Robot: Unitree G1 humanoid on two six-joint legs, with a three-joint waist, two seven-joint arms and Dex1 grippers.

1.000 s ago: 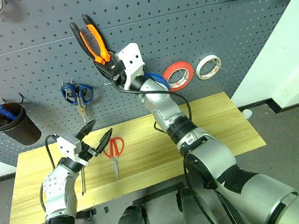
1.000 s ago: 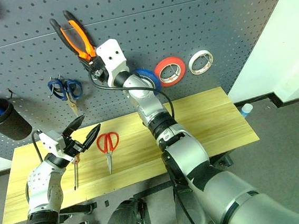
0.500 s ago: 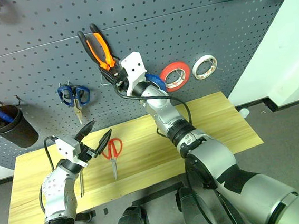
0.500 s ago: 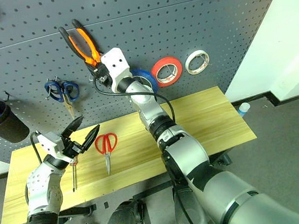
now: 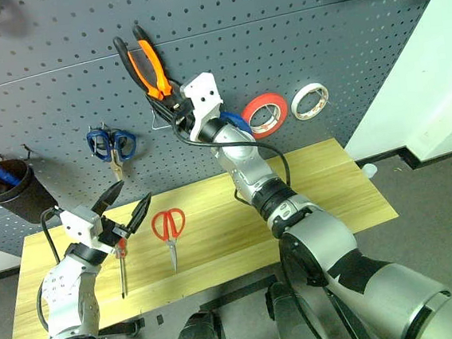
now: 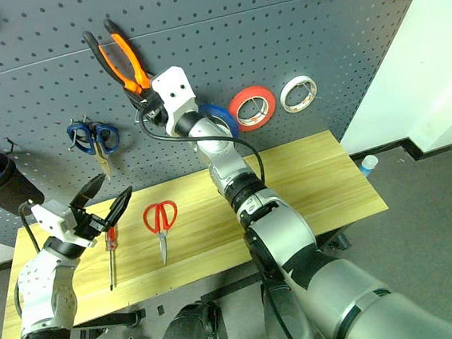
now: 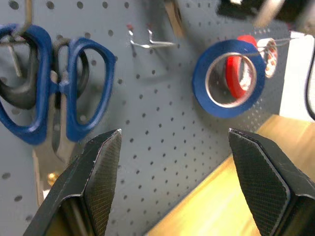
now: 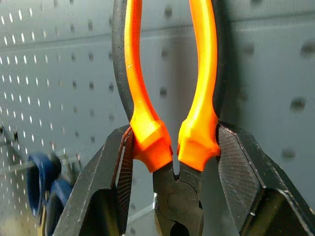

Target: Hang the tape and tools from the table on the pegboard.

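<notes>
The orange-and-black pliers (image 5: 145,65) stand handles-up against the dark grey pegboard (image 5: 292,27), and my right gripper (image 5: 170,107) is shut on them just below the handles (image 8: 202,73). The blue tape (image 7: 201,86) hangs on the pegboard just behind my right wrist. On the wooden table (image 5: 316,185) lie the red-handled scissors (image 5: 167,227) and, to their left, the slim red-handled screwdriver (image 5: 121,264). My left gripper (image 5: 125,205) hovers open and empty above the screwdriver, pointing towards the pegboard.
Blue-handled scissors (image 5: 113,144) hang on the pegboard at the left, with an empty metal hook (image 7: 147,43) beside them. A red roll (image 5: 267,113) and a white roll (image 5: 311,101) hang right of the blue tape. A black cup (image 5: 16,190) of tools hangs far left.
My left gripper has drifted left, away from the red scissors, and stays open. The right gripper keeps the pliers at about the same spot on the pegboard.
</notes>
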